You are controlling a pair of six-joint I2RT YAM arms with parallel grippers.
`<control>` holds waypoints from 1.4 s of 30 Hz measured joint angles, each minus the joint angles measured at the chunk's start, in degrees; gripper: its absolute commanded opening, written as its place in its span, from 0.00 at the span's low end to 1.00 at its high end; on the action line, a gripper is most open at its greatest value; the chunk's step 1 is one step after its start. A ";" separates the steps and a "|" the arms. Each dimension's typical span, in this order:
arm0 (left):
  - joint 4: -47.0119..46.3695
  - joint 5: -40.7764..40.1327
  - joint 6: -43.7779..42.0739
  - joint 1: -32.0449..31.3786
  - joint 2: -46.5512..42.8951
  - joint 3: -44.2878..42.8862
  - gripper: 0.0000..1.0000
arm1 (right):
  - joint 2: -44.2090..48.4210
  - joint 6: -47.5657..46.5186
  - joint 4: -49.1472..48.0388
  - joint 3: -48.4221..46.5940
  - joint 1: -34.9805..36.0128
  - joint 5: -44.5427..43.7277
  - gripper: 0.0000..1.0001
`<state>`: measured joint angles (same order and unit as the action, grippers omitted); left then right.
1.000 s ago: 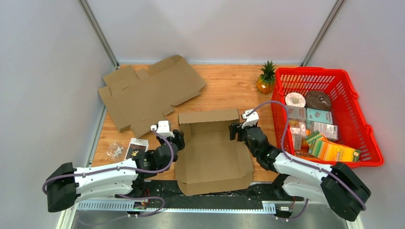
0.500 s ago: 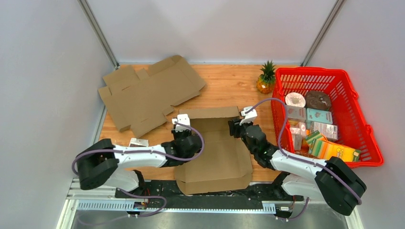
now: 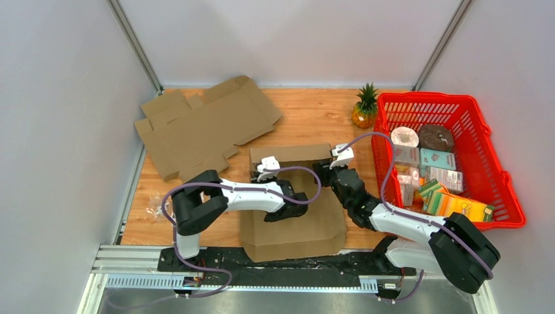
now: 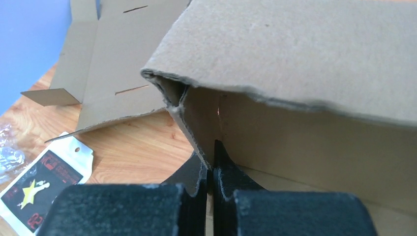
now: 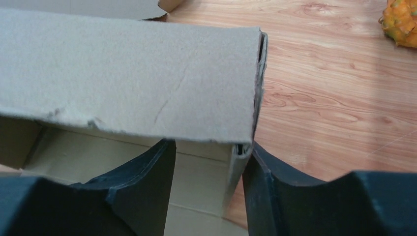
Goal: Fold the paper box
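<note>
Paper box (image 3: 294, 229) sits at the near middle of the surface (image 3: 314, 121), between the two arms; base flat, rear wall raised with its top flap folded forward

Left claw (image 4: 212, 164): closed, pinching a thin cardboard edge at the box's left rear corner, under the folded flap

Right claw (image 5: 209, 145): open, jaws either side of the box's right rear corner; outer finger (image 5: 275, 187) is against the side wall, inner finger stands apart inside the box

Small printed packet (image 4: 44, 182) lies left of the box on the surface

Farther back, left: flat unfolded cardboard sheet (image 3: 203, 127)

Far right: pineapple (image 3: 364, 108) just beside the red basket (image 3: 425, 97), which holds assorted packaged goods
</note>
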<state>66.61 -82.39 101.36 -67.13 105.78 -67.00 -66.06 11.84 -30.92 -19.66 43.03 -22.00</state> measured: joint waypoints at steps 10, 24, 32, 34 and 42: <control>10.51 -0.46 10.36 -4.85 3.45 -3.10 0.66 | 2.03 0.50 1.46 0.00 0.20 2.71 0.69; 12.83 -0.44 10.47 -4.76 5.88 -11.39 0.86 | 1.64 0.31 1.57 -0.02 0.00 2.60 0.84; 12.87 -0.22 -4.42 -5.92 5.88 -15.23 0.90 | 1.36 0.42 4.52 -1.46 -0.02 3.02 1.00; 7.32 1.31 -20.79 -5.03 4.28 -14.60 0.90 | 1.01 0.61 5.57 -1.99 -0.02 3.23 1.00; -29.51 13.40 -66.79 -1.81 -16.24 7.13 0.90 | 0.90 1.22 6.38 -2.69 0.61 5.03 1.00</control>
<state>37.10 -68.99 34.57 -68.95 89.54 -59.88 -65.17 13.06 -24.53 -22.35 43.64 -16.97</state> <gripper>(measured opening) 0.904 0.998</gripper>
